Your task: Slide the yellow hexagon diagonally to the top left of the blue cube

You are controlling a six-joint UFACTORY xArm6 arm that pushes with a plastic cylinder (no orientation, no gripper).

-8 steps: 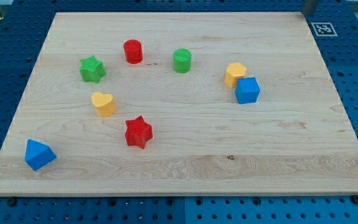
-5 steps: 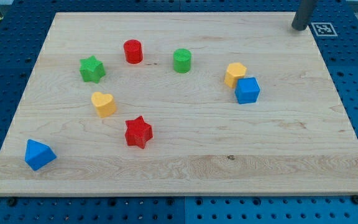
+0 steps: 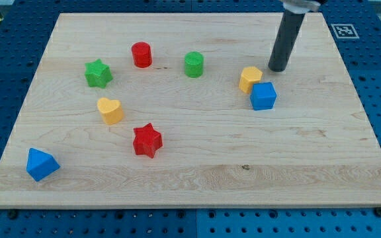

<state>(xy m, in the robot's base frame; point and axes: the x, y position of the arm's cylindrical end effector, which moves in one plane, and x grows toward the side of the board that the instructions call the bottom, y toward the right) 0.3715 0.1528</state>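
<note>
The yellow hexagon (image 3: 249,78) sits on the wooden board, touching the upper left corner of the blue cube (image 3: 263,96). My tip (image 3: 277,68) is just to the right of the hexagon and above the blue cube, a small gap away from both. The dark rod rises from the tip toward the view's top.
A green cylinder (image 3: 193,64), a red cylinder (image 3: 141,54) and a green star (image 3: 98,73) lie to the left. A yellow heart (image 3: 110,110), a red star (image 3: 147,140) and a blue block (image 3: 42,164) sit lower left. The board's right edge (image 3: 359,99) is beyond the cube.
The rod has come in from the view's top right corner, moving down and left to a spot close beside the yellow hexagon. The blocks have not moved.
</note>
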